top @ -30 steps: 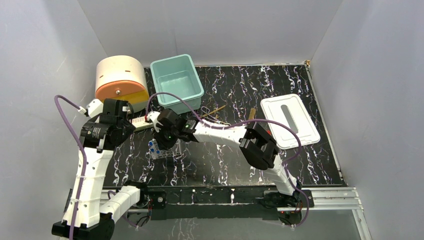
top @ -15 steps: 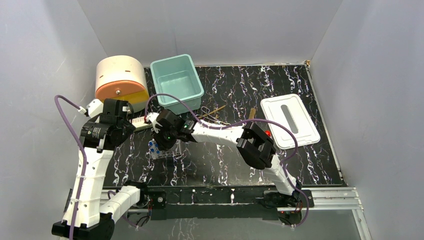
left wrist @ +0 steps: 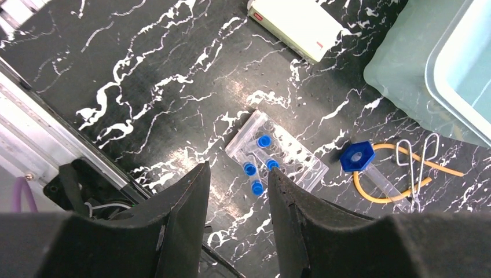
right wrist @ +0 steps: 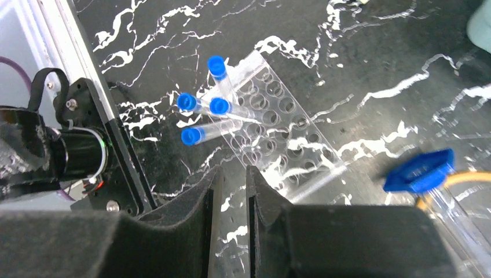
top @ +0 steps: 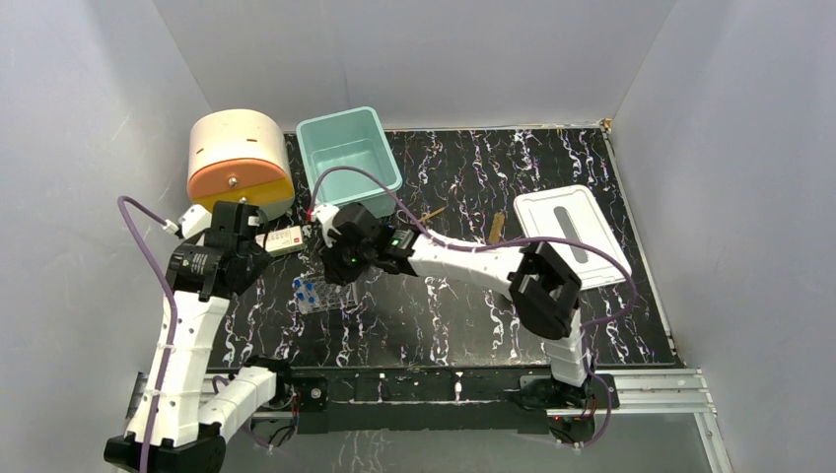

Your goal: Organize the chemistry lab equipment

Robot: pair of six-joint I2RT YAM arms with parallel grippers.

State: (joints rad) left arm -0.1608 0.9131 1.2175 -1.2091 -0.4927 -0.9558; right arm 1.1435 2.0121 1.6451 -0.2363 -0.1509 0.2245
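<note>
Nearest the arm bases, the clear rack (right wrist: 272, 116) stood on the desk (top: 473, 315) with four blue-capped vials (right wrist: 219, 106) bunched at its near end. They leaned at odd angles, not upright. The right gripper (right wrist: 230, 220) hung above the rack, its jaws only a narrow slit apart and holding nothing. The left gripper (left wrist: 234, 231) hovered higher with a wider gap, also empty.

Just past the rack lay the clear measuring cylinder, crossing the amber tubing loop (left wrist: 362, 188), with the metal tongs (left wrist: 418, 159) beside them. The white squeeze bottle (left wrist: 295, 23) lay on its side farther off. Beyond that, the teal bin (top: 335, 120) looked empty.

Apart from the racked vials, sorting seemed barely begun. The loose pieces all appeared to need gathering.
</note>
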